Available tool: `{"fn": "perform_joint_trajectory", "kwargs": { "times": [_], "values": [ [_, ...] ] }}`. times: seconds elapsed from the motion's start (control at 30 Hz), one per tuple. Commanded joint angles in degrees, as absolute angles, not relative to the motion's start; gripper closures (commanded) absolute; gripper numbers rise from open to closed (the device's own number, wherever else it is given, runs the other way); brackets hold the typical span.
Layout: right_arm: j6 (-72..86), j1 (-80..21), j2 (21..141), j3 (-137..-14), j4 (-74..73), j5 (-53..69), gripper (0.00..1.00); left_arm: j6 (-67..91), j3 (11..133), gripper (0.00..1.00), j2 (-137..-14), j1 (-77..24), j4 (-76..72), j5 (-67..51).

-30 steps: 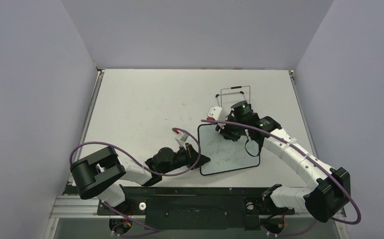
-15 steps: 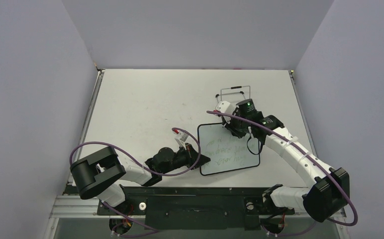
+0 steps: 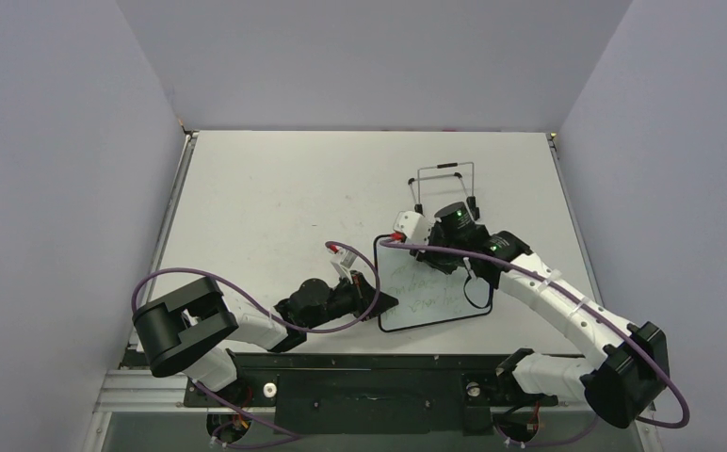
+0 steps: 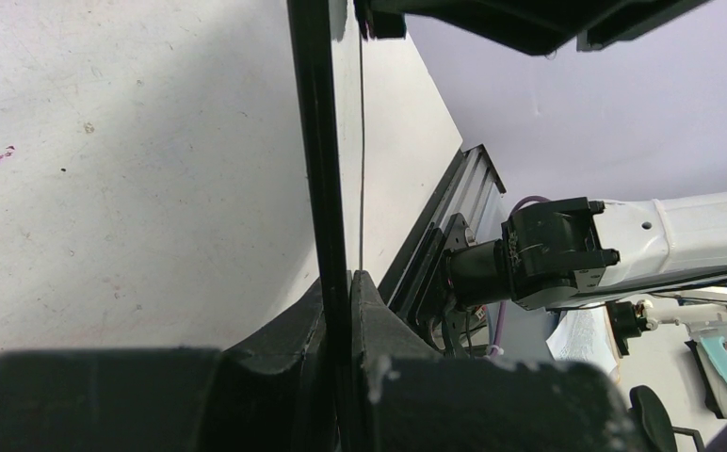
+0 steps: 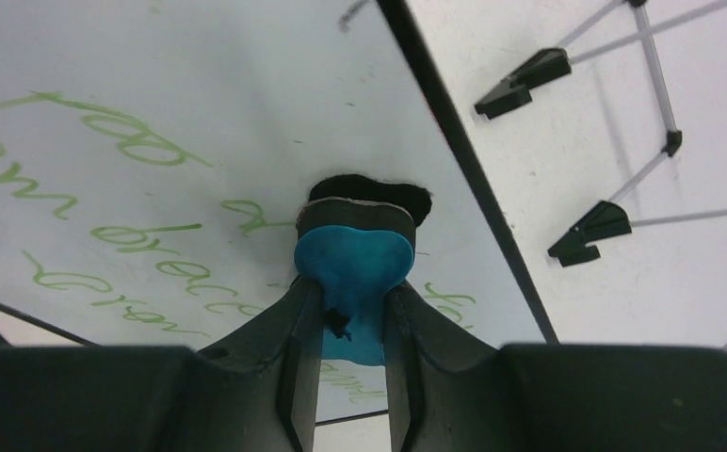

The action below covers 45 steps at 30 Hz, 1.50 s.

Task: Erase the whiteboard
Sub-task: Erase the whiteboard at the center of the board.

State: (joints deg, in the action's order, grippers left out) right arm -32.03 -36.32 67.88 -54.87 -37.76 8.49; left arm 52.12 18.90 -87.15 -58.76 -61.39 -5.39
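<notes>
I am holding the whiteboard (image 3: 430,315) by the thin black frame on its left edge, with my left gripper (image 4: 341,282) closed on it. The board is held up above the table (image 3: 275,188), near the front, between my two arms. My right gripper (image 5: 346,301) is pinching the blue eraser (image 5: 355,254) and pressing it on the board's far part, among the green writing (image 5: 143,235). I am judging the board light, stiff and smooth, so it is probably sliding easily under rubbing. The frame is the good place to grip, not the writing face.
</notes>
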Motion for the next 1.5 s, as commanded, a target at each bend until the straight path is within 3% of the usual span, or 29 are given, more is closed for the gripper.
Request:
{"fn": "perform_joint_trajectory", "kwargs": {
  "times": [0.0, 0.23, 0.6, 0.9, 1.13, 1.47],
  "values": [
    [-28.99, -33.44, 68.36, -54.25, -33.41, -0.13, 1.00, 47.98, 20.15, 1.00, -86.02, -59.42, -65.80, -9.12],
    [-28.45, -33.85, 69.56, -57.24, -32.69, -0.82, 1.00, 47.99, 20.21, 1.00, -85.73, -59.41, -65.44, -8.88],
    [-33.85, -38.99, 68.30, -57.86, -40.28, 14.33, 1.00, 48.10, 20.31, 1.00, -85.58, -59.50, -65.06, -8.66],
    [-35.10, -32.92, 64.20, -51.73, -40.27, 12.65, 1.00, 47.98, 19.95, 1.00, -84.98, -59.50, -64.92, -8.48],
    [-33.12, -28.60, 65.72, -55.28, -36.44, 10.18, 1.00, 48.16, 20.16, 1.00, -85.41, -59.77, -65.15, -8.57],
    [-39.91, -28.71, 65.32, -55.19, -42.60, 22.93, 1.00, 48.17, 19.83, 1.00, -84.83, -59.86, -65.13, -8.10]
  ]
}}
